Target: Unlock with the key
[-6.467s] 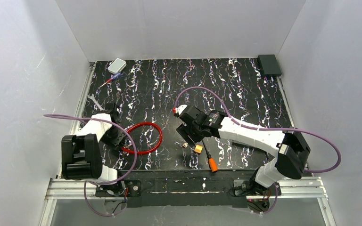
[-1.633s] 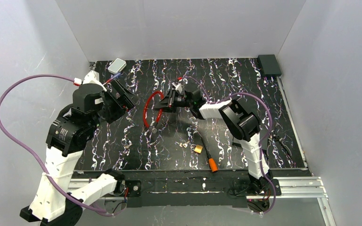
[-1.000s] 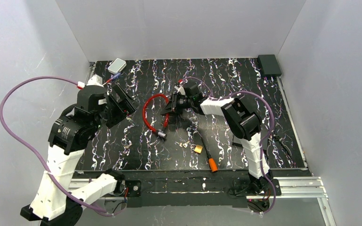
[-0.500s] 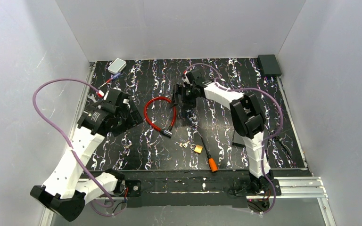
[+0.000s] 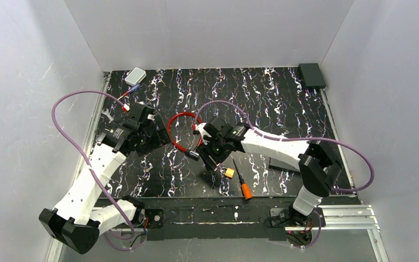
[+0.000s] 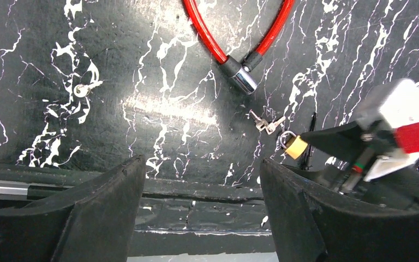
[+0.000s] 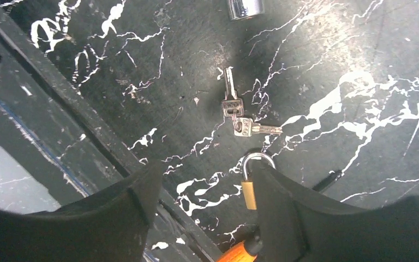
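Observation:
The key bunch (image 7: 234,115), two small silvery keys on a ring, lies flat on the black marbled mat; it also shows in the left wrist view (image 6: 267,124). In the top view my right gripper hides it. The brass padlock (image 7: 248,192) lies just near-side of the keys, also visible from above (image 5: 229,172). My right gripper (image 7: 204,176) is open and empty above the mat, the keys just beyond its fingertips and the padlock below its right finger. My left gripper (image 6: 202,185) is open and empty, left of the red cable lock (image 5: 181,131).
The cable lock's metal end (image 6: 242,79) lies close to the keys. An orange-handled screwdriver (image 5: 244,189) lies by the padlock near the mat's front edge. A white box (image 5: 135,76) sits back left, a black box (image 5: 311,75) back right. A small silver bit (image 6: 81,90) lies left.
My right gripper has moved from the back middle by the red cable toward the front, over the keys and padlock. My left arm has lowered and shifted slightly right. The cable lies still.

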